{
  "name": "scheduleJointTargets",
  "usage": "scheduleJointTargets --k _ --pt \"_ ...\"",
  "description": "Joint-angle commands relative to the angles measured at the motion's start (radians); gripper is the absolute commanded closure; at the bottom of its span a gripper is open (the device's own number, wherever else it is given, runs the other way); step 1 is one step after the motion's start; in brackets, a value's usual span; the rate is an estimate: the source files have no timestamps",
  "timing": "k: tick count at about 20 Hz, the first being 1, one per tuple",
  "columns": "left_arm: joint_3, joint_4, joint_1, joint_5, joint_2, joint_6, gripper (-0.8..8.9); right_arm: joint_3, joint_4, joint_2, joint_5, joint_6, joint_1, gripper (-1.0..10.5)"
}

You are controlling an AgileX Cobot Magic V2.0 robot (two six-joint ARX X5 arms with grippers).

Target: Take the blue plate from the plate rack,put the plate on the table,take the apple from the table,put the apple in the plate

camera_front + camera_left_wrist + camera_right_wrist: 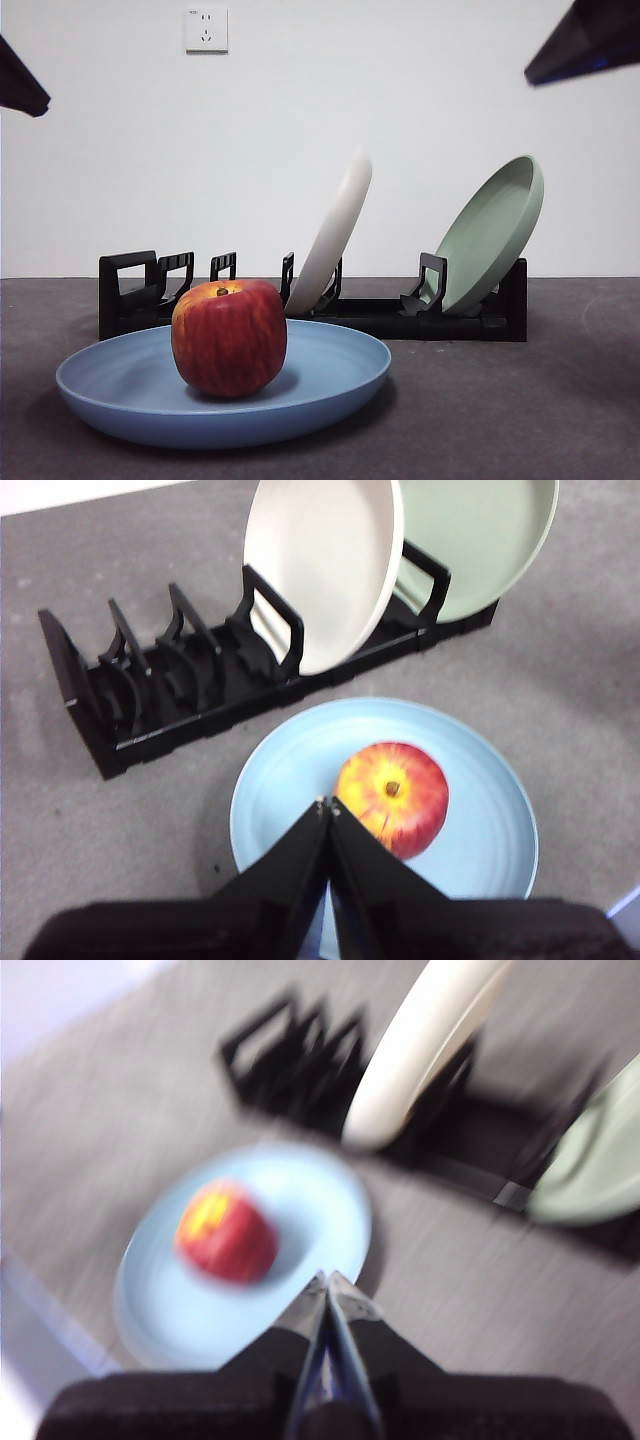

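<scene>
Left gripper point(329, 805) and right gripper point(328, 1280), fingers pressed together, hang above the red apple point(229, 337) on the matte light-blue plate point(330, 380); only the front view shows the wall socket point(206, 29)

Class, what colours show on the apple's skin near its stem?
The apple is yellow-orange around the stem, streaking into red lower down; the left wrist view shows it best.

Apple point(229, 338) in plate point(330, 385), on table point(500, 420) before rack point(460, 318).
</scene>
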Motion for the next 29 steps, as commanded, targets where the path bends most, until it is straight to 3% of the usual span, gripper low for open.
scheduleJointTargets --k 1,10,11,13,15,19,22,25,29 --pt "-0.001 -0.006 0.003 -0.005 -0.005 -0.013 8.16 -0.001 0.0 -0.01 0.037 -0.004 0.0 9.5" --pt "-0.001 -0.018 0.003 -0.006 -0.005 -0.013 8.16 -0.001 0.0 -0.01 0.04 -0.004 0.0 9.5" --pt "-0.001 -0.014 0.003 -0.011 -0.005 -0.004 8.16 -0.001 0.0 -0.01 0.04 -0.004 0.0 9.5" --pt "-0.001 -0.021 0.038 -0.075 -0.034 0.091 8.16 -0.001 0.0 -0.01 0.04 -0.004 0.0 9.5" --pt "-0.005 0.016 0.137 -0.066 -0.063 0.122 8.16 -0.001 0.0 -0.01 0.04 -0.004 0.0 9.5" --pt "-0.09 0.129 0.443 0.167 -0.203 0.126 8.16 -0.001 0.0 -0.01 0.04 -0.004 0.0 9.5" --pt "-0.236 0.24 0.626 0.254 -0.361 0.126 8.16 -0.001 0.0 -0.01 0.04 -0.004 0.0 9.5" --pt "-0.369 0.3 0.757 0.317 -0.483 0.127 8.16 -0.001 0.0 -0.01 0.04 -0.004 0.0 9.5" --pt "-0.452 0.311 0.832 0.352 -0.5 0.13 8.16 -0.001 0.0 -0.01 0.04 -0.004 0.0 9.5"
